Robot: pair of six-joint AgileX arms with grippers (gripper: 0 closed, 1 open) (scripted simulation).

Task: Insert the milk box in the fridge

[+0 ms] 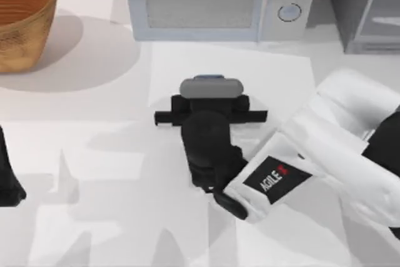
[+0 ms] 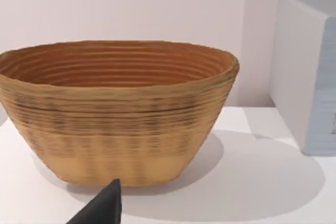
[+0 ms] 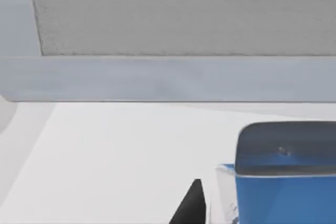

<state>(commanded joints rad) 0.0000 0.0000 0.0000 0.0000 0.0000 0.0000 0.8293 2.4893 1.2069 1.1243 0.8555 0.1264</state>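
Standing upright on the white table, just in front of the microwave, the milk box is showing only a sliver of blue from above. In the right wrist view the milk box is appearing close up: grey cap over a blue body, with the microwave's pale door filling the background.

The right gripper is hanging directly over the carton's near side, its black crossbar spanning wider than the box, the white AgileX arm reaching in from the side away from the microwave. One dark fingertip is sitting just beside the carton, apart from it by a thin gap; whether the claw is gripping the box or standing open around it, I cannot tell.

The fridge is standing to the right of the microwave, its dark grey body partly cut off. A woven basket is sitting to the microwave's left. The left arm is parked at the table's left edge, well away from the microwave, with the basket in front of its wrist camera.
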